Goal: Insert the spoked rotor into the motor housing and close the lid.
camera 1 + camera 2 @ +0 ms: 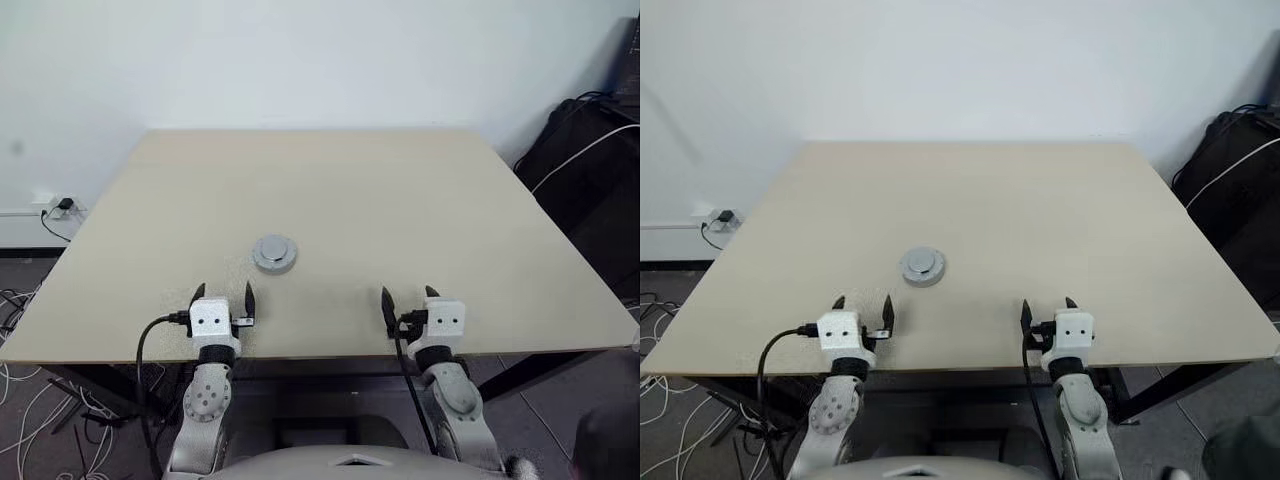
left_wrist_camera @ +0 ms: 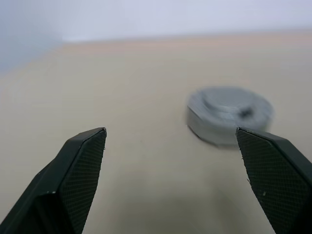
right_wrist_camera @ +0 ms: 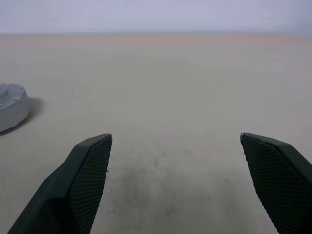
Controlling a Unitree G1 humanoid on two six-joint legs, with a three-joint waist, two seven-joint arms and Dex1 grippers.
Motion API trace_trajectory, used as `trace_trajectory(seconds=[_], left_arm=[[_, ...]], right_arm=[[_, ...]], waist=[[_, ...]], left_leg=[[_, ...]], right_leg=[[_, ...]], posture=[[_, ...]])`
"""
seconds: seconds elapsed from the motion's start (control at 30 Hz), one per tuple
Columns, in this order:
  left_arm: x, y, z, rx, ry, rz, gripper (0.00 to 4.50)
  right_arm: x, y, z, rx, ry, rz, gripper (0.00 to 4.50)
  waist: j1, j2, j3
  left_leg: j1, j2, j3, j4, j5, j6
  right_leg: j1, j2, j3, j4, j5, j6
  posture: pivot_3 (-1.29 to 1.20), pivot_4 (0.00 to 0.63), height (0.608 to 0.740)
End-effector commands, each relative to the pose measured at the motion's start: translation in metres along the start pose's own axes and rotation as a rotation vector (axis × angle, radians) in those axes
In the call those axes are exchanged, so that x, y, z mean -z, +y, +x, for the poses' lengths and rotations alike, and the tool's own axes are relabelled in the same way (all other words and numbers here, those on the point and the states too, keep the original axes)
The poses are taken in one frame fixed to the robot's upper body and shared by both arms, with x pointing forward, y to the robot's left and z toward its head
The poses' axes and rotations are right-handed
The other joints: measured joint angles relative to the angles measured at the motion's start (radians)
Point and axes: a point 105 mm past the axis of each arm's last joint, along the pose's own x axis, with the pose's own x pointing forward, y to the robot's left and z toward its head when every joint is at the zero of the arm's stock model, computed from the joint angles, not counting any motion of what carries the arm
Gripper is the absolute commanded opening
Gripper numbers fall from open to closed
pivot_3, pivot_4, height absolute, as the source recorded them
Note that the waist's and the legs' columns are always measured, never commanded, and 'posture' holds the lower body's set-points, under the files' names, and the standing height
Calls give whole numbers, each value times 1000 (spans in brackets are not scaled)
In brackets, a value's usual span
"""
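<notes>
On the beige table, a little toward the near edge and left of centre, sits one round silvery-grey disc with a raised middle: the lid, smooth face up, seated flat on what I take to be the motor housing underneath, whose grey side wall shows, though the spoked rotor is hidden. Left gripper hovers at the near table edge, just short of the lid and slightly left of it, jaws spread wide with nothing between them; left wrist view has the lid ahead, nearer the right finger. Right gripper is well to the right of the lid, also at the near edge, fingers fully apart, empty. Neither touches anything. Judging by the layout, assembly looks closed up, so this reads as the final step finished, arms parked clear. Next move, if any: check the lid sits flush all round; otherwise press it down centrally with one gripper.
</notes>
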Motion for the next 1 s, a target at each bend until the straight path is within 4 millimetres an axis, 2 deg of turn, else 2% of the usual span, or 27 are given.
trace_trajectory(seconds=[0.03,0.53,1.0], left_arm=[[-9,-5,2,14,-74,-40,4484],[-7,-12,3,77,-77,-71,4484],[-4,-2,0,108,-52,-88,4484]], right_arm=[[-15,-1,2,10,-72,43,4500],[-10,-6,6,34,-39,85,4500],[-11,-5,10,19,-53,19,4500]], waist=[[0,0,0],[-1,1,-1],[-1,2,-1]], left_leg=[[0,0,0,0,0,0],[0,0,0,0,0,0],[0,-3,0,0,0,0]], right_leg=[[0,0,0,0,0,0],[0,0,-1,0,0,0],[0,0,-1,0,0,0]], posture=[[0,0,740],[0,0,740],[0,0,740]])
